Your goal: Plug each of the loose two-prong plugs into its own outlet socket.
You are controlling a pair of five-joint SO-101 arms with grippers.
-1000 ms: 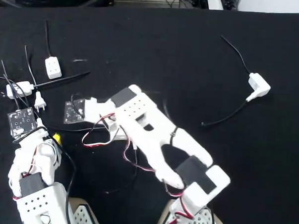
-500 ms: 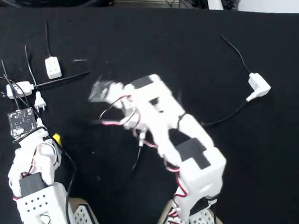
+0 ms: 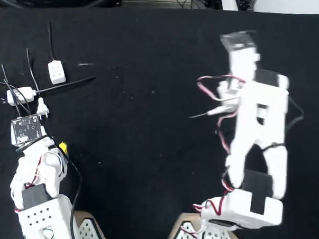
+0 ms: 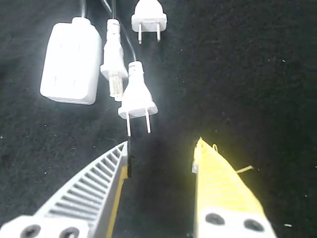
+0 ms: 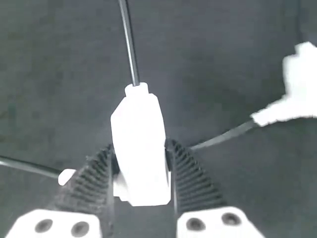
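Left gripper (image 4: 161,144): hung part open, empty, just short of a two-prong plug (image 4: 137,96).
Right gripper (image 5: 140,147): was clamped on a white corded block (image 5: 137,124), angled plug (image 5: 292,96) nearby.

Smooth white plastic block (image 5: 138,148), matt black cloth (image 5: 223,59)

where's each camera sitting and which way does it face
High view: overhead, facing down at black table; left arm, right arm show.
Left wrist view: on left arm, facing white two-prong plug; open left gripper shows.
Right wrist view: on right arm; right gripper clamps white corded block.
Shared: that plug, in high and left wrist views.
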